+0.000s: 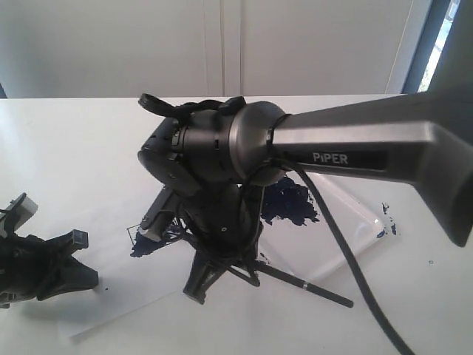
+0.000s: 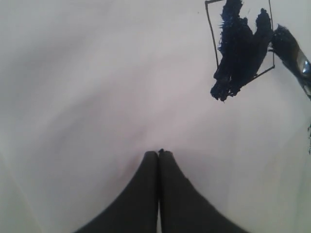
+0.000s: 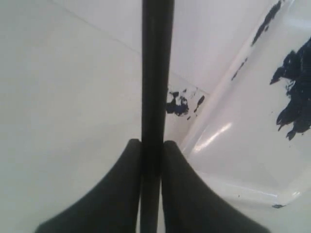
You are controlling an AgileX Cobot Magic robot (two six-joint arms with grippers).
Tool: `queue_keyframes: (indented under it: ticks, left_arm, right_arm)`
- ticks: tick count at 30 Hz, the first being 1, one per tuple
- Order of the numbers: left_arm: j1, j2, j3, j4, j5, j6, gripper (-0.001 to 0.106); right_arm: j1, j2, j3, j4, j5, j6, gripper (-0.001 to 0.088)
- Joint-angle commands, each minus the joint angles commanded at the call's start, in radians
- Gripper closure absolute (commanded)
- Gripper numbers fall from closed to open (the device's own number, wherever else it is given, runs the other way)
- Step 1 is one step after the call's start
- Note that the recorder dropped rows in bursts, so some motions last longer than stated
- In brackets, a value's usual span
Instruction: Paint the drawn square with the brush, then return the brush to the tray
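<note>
My right gripper (image 3: 156, 145) is shut on the brush (image 3: 157, 73), whose black handle runs straight out between the fingers. In the exterior view the right gripper (image 1: 214, 277) points down at the paper, and the handle's free end (image 1: 310, 286) sticks out toward the front right. The drawn square (image 2: 240, 43) is smeared dark blue, with the paint running past its lines. The brush tip (image 2: 287, 44) rests at the square's edge. In the exterior view the drawn square (image 1: 148, 238) is partly hidden by the arm. The tray (image 1: 347, 229) lies to the right. My left gripper (image 2: 159, 153) is shut and empty, raised at the left (image 1: 77, 260).
The tray's rim (image 3: 214, 102) passes close beside my right fingers, and its dark blue blotch (image 1: 290, 203) sits at the tray's far end. Blue specks (image 3: 179, 104) mark the paper (image 1: 118, 310) near the tray corner. The right arm (image 1: 355, 151) spans the middle.
</note>
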Motion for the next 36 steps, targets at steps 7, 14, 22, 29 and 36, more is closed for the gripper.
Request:
queue_keyframes:
  ticks: [7, 14, 22, 29, 36]
  left_arm:
    - [0.000, 0.000, 0.000, 0.000, -0.013, 0.000, 0.105]
    - [0.000, 0.000, 0.000, 0.000, -0.018, 0.000, 0.105]
    - [0.000, 0.000, 0.000, 0.000, -0.015, 0.000, 0.105]
    - [0.000, 0.000, 0.000, 0.000, -0.015, 0.000, 0.105]
    - [0.000, 0.000, 0.000, 0.000, -0.015, 0.000, 0.105]
  right_arm:
    - [0.000, 0.066, -0.056, 0.034, 0.000, 0.000, 0.0868]
    - [0.000, 0.089, -0.067, 0.038, 0.000, 0.000, 0.0868]
    - [0.000, 0.132, -0.069, 0.057, 0.000, 0.000, 0.0868]
    - [0.000, 0.133, -0.069, 0.049, 0.000, 0.000, 0.0868]
    - [0.000, 0.127, -0.067, 0.032, 0.000, 0.007, 0.0868]
